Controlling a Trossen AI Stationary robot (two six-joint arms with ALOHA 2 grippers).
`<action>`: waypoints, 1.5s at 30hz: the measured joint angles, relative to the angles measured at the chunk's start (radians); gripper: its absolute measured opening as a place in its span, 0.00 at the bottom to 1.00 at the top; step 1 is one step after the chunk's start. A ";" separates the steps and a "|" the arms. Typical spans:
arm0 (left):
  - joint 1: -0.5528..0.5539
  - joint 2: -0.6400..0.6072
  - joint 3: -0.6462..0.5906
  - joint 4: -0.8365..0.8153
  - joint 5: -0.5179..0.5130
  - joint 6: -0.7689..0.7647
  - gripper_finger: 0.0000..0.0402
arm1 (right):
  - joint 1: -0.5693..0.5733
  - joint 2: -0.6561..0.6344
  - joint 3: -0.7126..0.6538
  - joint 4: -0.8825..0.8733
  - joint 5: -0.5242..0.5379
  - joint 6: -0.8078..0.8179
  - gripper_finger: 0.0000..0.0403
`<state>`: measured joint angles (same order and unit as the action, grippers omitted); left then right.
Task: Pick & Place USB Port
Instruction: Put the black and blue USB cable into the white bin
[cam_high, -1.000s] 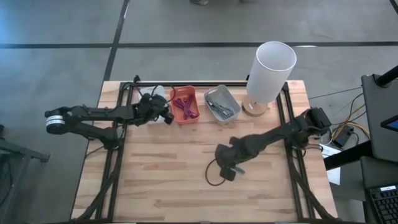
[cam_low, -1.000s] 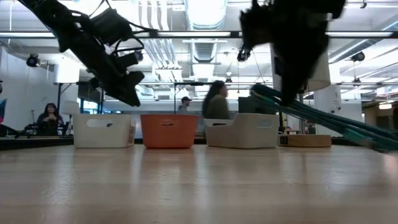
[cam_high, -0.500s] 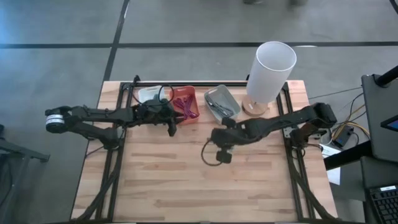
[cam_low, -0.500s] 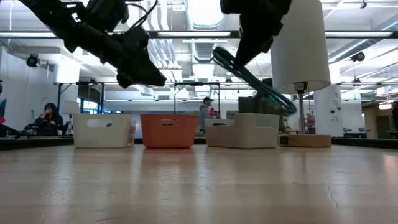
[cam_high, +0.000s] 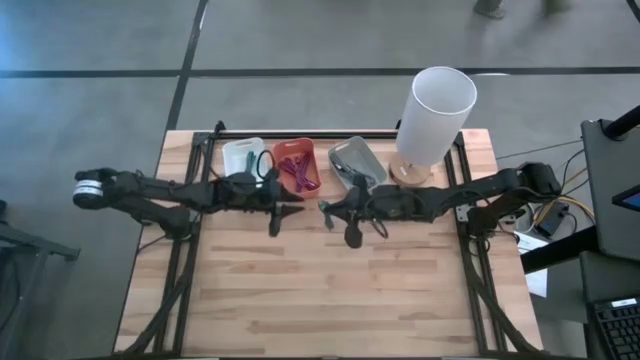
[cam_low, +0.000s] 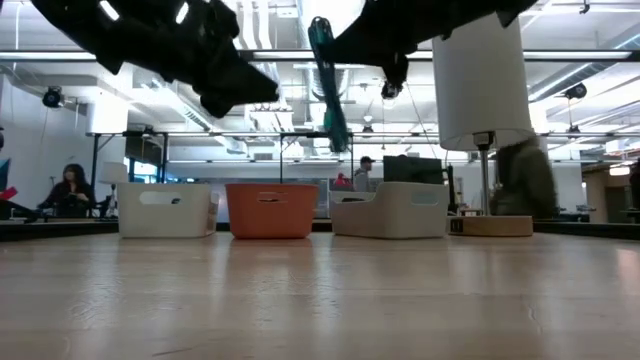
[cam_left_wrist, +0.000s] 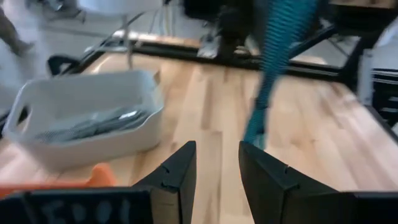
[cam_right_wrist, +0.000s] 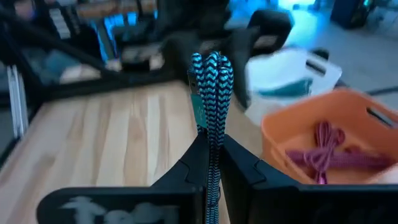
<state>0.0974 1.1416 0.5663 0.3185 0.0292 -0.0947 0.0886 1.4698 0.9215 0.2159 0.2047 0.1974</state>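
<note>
Reaching in from the left side of the table, your left gripper (cam_high: 283, 211) is hovering just in front of the white bin (cam_high: 242, 156) and the orange bin (cam_high: 298, 167), with its two dark fingers (cam_left_wrist: 177, 171) standing apart and nothing between them. Across a small gap toward the middle, you are carrying the teal braided USB cable (cam_right_wrist: 211, 81) in your right gripper (cam_high: 330, 211); its jaws are pressed tight on the doubled cord, which is sticking out past the tips toward the left arm and, in the low view, hanging well clear of the table (cam_high: 330, 300). Judging by how the two tips are facing each other, you are in the transport step and possibly setting up a handover, though the frames are not settling which bin you are aiming for. The cable is lying directly ahead of the left gripper's open fingers, near but not between them. If a pass is what you are planning, the next move is calling for bringing the left fingers around the cord and closing them before the right lets go; otherwise you are needing to swing the right arm over a bin and release. Farther right, the grey bin (cam_high: 357, 166) holding pale cables is sitting behind the right arm, and the tall white lamp (cam_high: 432, 115) is standing at the back right, clear of both arms.
</note>
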 joint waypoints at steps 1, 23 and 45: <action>-0.010 0.000 0.000 0.012 0.001 0.010 0.30 | -0.003 0.002 -0.008 0.037 0.000 0.000 0.05; -0.088 0.131 0.000 0.325 -0.001 -0.007 0.30 | -0.022 0.046 0.045 0.116 0.000 -0.045 0.05; -0.087 0.238 0.017 0.502 -0.006 0.002 0.30 | -0.022 0.055 0.060 0.114 -0.003 -0.057 0.07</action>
<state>0.0108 1.3801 0.5829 0.8204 0.0237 -0.0931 0.0669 1.5249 0.9815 0.3299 0.2012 0.1401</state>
